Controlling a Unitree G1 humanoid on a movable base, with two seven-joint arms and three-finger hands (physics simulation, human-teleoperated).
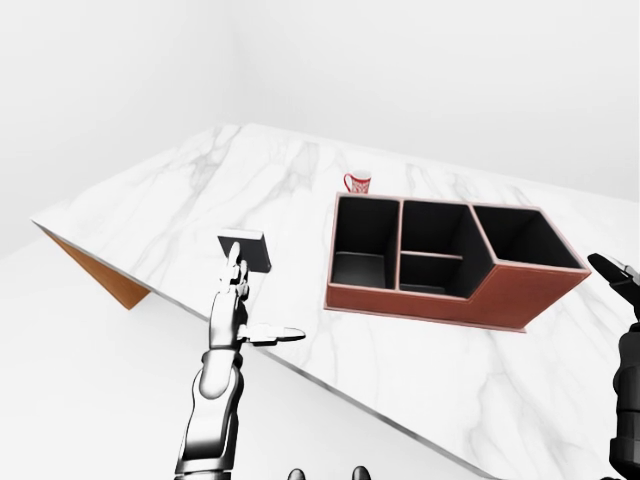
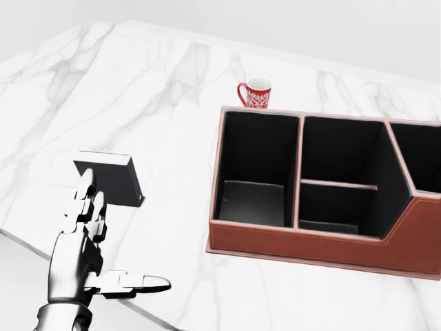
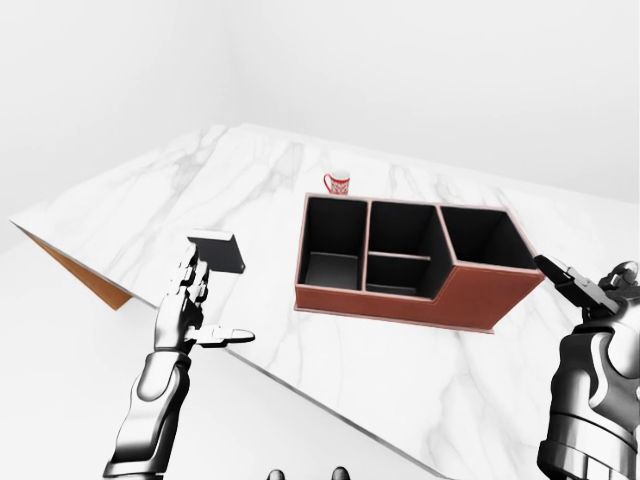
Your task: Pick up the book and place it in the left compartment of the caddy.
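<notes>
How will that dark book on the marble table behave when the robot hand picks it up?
The book is closed, thick and upright, so it will probably lift as one stiff block. It could slide on the smooth marble table if nudged. The left robot hand is open beside it, so pinching across the cover edges seems workable.
</notes>
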